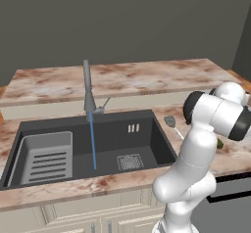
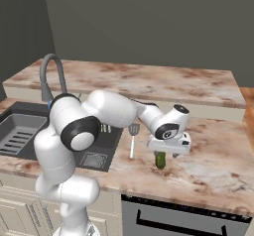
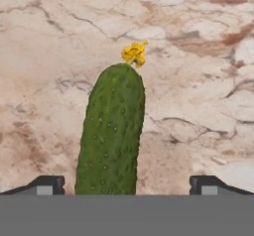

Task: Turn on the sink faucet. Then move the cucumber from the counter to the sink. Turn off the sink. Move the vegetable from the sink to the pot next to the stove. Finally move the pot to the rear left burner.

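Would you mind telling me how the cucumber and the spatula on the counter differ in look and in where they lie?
The cucumber is thick, dark green and bumpy with a yellow tip; the spatula is slim, grey metal with a slotted head. The cucumber lies between the fingers of the open gripper; the spatula lies apart, nearer the sink. Both rest on the counter.

Cucumber [image 3: 111,136] showing bumpy, pimpled matt green skin. Table [image 3: 198,81] appearing as veined pinkish-brown marbled stone, smooth. Sink faucet [image 1: 87,87] looking like brushed grey metal. Sink [image 1: 152,134] showing dark grey matt finish.
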Controlling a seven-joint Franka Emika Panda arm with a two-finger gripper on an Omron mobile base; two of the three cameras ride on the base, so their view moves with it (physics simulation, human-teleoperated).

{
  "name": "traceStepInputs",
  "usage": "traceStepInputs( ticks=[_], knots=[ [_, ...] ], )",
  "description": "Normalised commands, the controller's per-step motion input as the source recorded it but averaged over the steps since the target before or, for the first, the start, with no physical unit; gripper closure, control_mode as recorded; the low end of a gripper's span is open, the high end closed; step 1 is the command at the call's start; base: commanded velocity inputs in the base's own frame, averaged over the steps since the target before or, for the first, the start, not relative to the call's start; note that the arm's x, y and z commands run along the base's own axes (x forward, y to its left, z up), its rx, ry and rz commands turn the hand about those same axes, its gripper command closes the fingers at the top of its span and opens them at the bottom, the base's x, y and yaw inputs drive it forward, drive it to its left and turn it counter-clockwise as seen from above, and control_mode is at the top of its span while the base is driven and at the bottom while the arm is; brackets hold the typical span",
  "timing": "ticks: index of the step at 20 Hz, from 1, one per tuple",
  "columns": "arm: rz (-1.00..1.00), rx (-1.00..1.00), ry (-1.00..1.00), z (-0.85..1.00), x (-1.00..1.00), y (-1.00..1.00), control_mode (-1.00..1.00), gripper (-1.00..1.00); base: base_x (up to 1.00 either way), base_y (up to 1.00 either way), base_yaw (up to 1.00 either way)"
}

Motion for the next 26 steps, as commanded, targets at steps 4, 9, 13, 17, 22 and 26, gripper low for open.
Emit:
traceStepInputs(
  ticks=[4,9,13,17,22,26],
  knots=[
    [0.0,-0.01,0.0,-0.15,0.0,0.18,-1.0,-1.0,0.0,0.0,0.0],
    [0.0,-0.01,0.01,-0.13,0.02,0.21,-1.0,-1.0,0.0,0.0,0.0],
    [0.0,0.0,0.0,-0.14,0.07,0.1,-1.0,-1.0,0.0,0.0,0.0],
    [0.0,0.0,0.0,-0.16,0.11,0.01,-1.0,-1.0,0.0,0.0,0.0],
    [0.0,0.0,0.0,-0.19,0.15,0.0,-1.0,-1.0,0.0,0.0,0.0],
    [0.0,-0.01,0.0,-0.26,0.1,0.0,-1.0,1.0,0.0,0.0,0.0]
  ],
)
